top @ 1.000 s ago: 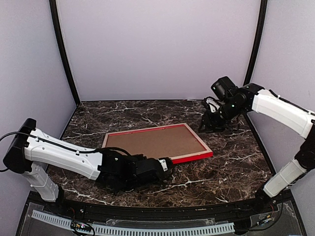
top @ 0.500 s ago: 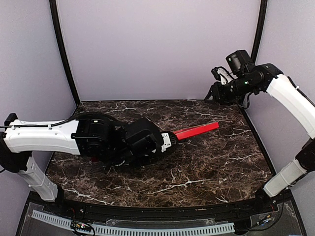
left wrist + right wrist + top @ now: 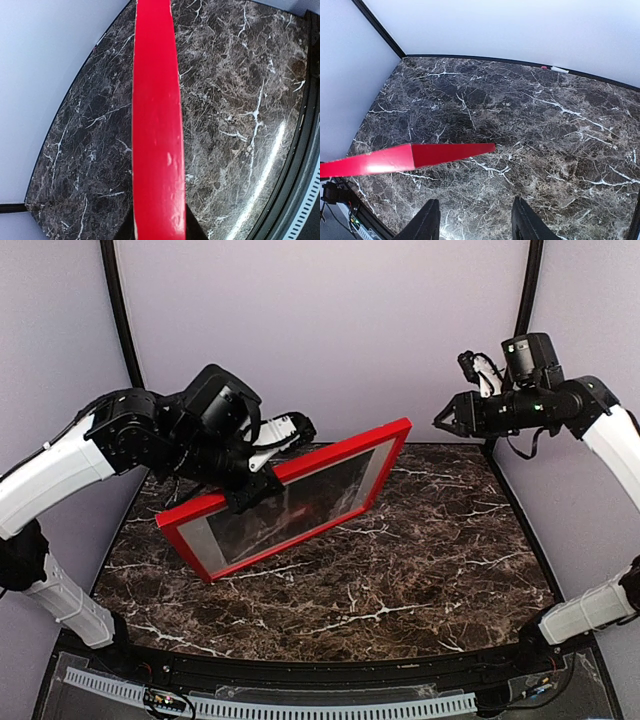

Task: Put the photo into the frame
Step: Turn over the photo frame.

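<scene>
Red face turned toward the overhead camera, the frame (image 3: 340,449) is held up off the dark marbled bench (image 3: 420,570), leaning steeply. Its long axis climbs from a low corner at the left to a high corner at the right, near the back wall. Whether the low corner touches the bench cannot be told. Behind the clear pane sits the photo (image 3: 295,508), dark with a reddish glow near the middle, and a pale band shows inside the rail at each short end. The left tool (image 3: 255,490) is clamped on the upper long rail, and from its wrist the red rail (image 3: 155,125) runs straight away between the two fingertips (image 3: 192,232). The right tool (image 3: 445,420) hangs in the air beyond the frame's high corner, well apart from it, with its jaws spread wide and nothing between them. From that wrist (image 3: 475,222) the red rail (image 3: 395,157) shows edge-on at the left, over bare bench (image 3: 520,125).
</scene>
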Available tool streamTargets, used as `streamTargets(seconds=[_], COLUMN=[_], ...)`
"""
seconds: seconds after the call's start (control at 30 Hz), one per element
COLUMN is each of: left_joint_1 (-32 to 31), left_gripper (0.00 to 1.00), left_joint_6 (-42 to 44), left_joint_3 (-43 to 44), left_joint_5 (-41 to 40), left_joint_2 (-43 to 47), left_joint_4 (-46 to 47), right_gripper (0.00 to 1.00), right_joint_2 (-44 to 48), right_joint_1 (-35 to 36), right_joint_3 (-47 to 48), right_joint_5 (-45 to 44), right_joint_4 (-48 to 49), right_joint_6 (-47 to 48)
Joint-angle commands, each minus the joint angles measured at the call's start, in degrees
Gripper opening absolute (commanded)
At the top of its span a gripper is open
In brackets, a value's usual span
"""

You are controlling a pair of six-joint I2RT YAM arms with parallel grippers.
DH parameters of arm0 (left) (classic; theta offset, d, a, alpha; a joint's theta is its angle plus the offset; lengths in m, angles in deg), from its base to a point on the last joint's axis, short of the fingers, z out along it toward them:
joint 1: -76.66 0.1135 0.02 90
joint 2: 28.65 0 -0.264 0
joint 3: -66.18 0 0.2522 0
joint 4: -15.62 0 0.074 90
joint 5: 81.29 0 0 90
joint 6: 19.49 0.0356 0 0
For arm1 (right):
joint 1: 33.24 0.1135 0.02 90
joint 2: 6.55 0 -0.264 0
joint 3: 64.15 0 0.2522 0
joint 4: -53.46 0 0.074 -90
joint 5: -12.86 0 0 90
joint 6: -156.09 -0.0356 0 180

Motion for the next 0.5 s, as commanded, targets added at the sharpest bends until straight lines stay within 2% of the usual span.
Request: streamTargets(seconds=[0.0, 0.23, 0.47], left_joint_1=[5.5, 13.6, 21.0], left_gripper=[0.0, 0.0, 0.0], left_joint_6=[-2.7, -11.3, -25.5], left_joint_3=[6.7, 13.3, 8.9], left_joint_5=[6.9, 16.6, 27.6], left_joint_2=[3.8, 0.4, 0.2], left_joint_4=[5.6, 8.2, 17.3], right_gripper=[0.51, 0.51, 0.51], right_joint_2=[0.4, -0.3, -0.8], right_joint_1=[-0.3, -0.3, -0.8], right_joint_3=[-2.9, -4.5, -4.7], right_joint_5=[0.5, -0.3, -1.0], right_joint_4=[4.7, 5.6, 5.4], right_joint_6=[1.4, 1.9, 1.8])
